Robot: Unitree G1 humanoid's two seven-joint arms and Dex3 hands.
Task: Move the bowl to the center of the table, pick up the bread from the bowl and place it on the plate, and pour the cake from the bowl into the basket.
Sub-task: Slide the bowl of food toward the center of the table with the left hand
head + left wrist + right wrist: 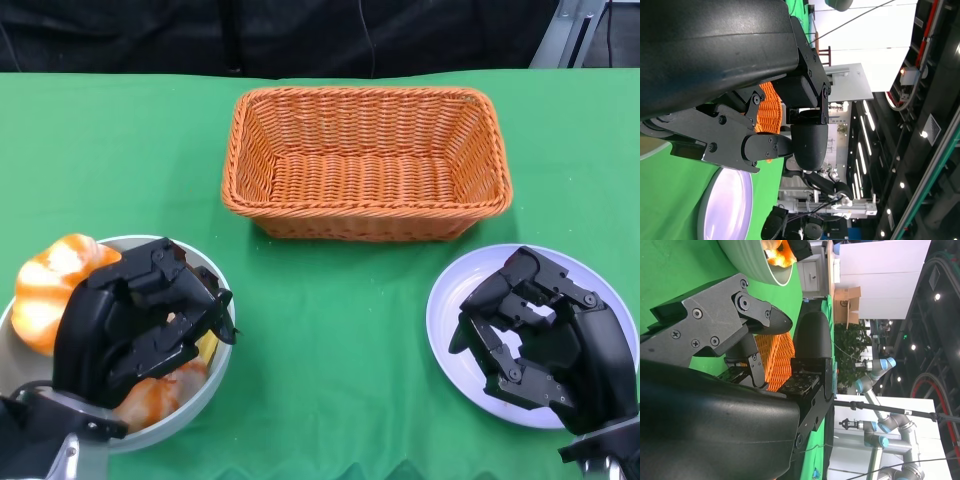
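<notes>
At the lower left of the head view, the left robot hand (pixel 135 325) hangs over the bowl (pixel 205 385), its fingers curled above the bowl's opening; they grip nothing. The bowl sits at the lower left corner of the green counter (pixel 330 330), not at its center. Inside it lie orange-and-white pieces of food: a rounded, ridged piece (pixel 55 290) at the bowl's left rim, and another glazed orange piece (pixel 160 395) under the hand. Which is the bread and which the cake cannot be told.

At the lower right, the right robot hand (pixel 535 335) hovers above the plate (pixel 450 300), fingers bent but apart, holding nothing. The pale plate lies flat on the counter, and the part not hidden by the hand looks bare.

Farther back, in the upper middle of the frame, the orange wicker basket (pixel 365 160) stands upright, well apart from both bowl and plate.

In the right wrist view the bowl (pixel 757 267) shows beyond the fingers (pixel 775 317).
</notes>
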